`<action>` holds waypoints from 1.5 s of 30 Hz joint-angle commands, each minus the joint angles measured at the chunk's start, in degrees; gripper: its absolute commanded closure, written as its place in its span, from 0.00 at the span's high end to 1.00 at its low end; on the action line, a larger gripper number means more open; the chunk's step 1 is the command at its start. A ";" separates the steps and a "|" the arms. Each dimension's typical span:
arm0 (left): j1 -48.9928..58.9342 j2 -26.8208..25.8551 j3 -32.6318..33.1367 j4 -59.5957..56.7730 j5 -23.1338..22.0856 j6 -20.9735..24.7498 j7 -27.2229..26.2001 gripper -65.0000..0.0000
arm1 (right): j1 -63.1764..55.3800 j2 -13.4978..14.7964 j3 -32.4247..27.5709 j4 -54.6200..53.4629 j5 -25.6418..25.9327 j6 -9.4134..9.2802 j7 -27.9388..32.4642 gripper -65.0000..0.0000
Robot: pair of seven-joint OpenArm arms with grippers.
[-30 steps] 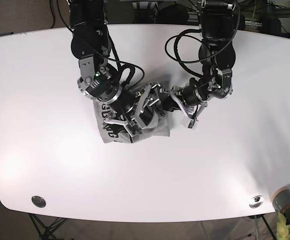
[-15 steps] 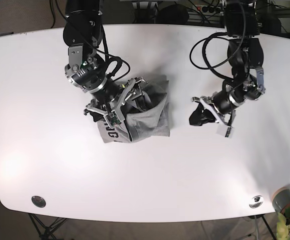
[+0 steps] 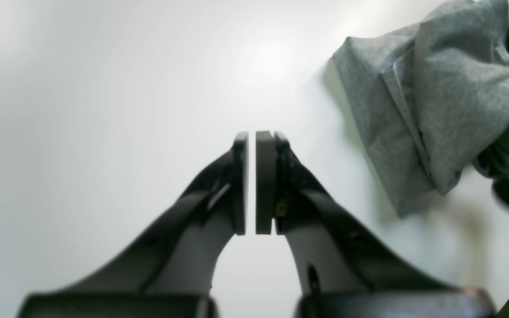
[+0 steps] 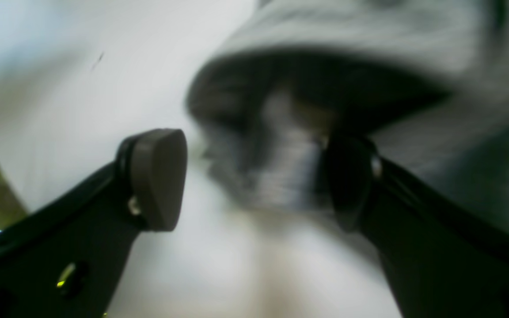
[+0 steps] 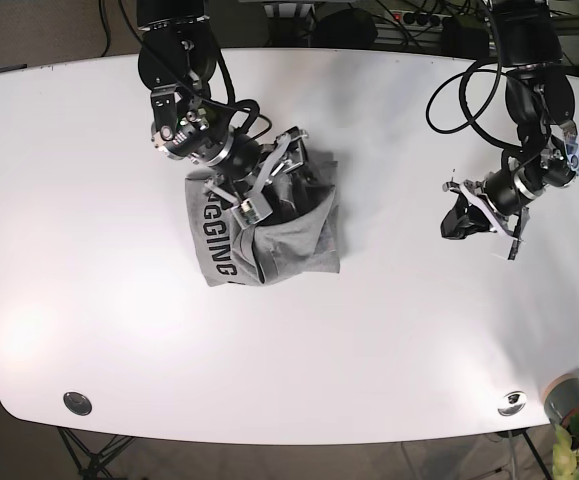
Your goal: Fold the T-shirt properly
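Observation:
The heather-grey T-shirt (image 5: 289,245) lies bunched in a rough block left of the table's middle, with black lettering (image 5: 216,245) showing along its left edge. My right gripper (image 5: 266,180) hovers over the shirt's top edge, open. In the right wrist view its fingers (image 4: 157,176) stand wide apart, with blurred grey cloth (image 4: 369,39) just beyond them and nothing pinched. My left gripper (image 5: 464,222) is well off to the right, apart from the shirt. In the left wrist view the left gripper (image 3: 251,141) is shut and empty over bare table, with the T-shirt (image 3: 431,101) at the upper right.
The white table (image 5: 389,350) has round metal fittings near its front edge, one at the left (image 5: 76,402) and one at the right (image 5: 512,402). A pot with a plant (image 5: 572,405) stands past the front right corner. Cables hang behind the far edge.
My left arm pulled away from the shirt to the right, its gripper empty. My right arm shifted toward the shirt's top edge, uncovering more of the lettering.

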 commanded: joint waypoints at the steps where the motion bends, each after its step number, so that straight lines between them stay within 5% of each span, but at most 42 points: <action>1: -1.00 -0.96 -0.57 0.87 -1.42 -0.72 -1.15 0.01 | 0.56 -0.56 -4.23 1.23 1.58 0.52 1.49 0.73; 12: 0.06 -0.96 -2.68 0.87 -1.42 -0.81 -1.23 0.01 | 0.39 0.85 -8.10 8.43 1.58 0.44 1.40 0.73; 18: 0.06 -0.96 -2.68 -0.01 -1.42 -0.81 -1.23 0.01 | 0.39 2.35 -1.68 10.10 1.75 -4.05 1.40 0.73; 27: 0.06 -0.70 -2.41 -0.36 -1.42 -0.90 -1.23 0.01 | 4.43 4.98 0.78 5.45 2.02 -4.58 1.40 0.73; 40: 0.15 -0.61 -2.50 -0.36 -1.42 -0.90 -1.32 0.01 | 10.32 0.85 0.60 -4.75 2.28 -4.49 1.84 0.71; 45: 0.15 -0.61 -2.50 -0.36 -1.42 -0.90 -1.32 0.01 | 11.64 -1.52 0.52 -5.10 2.19 -4.31 1.84 0.50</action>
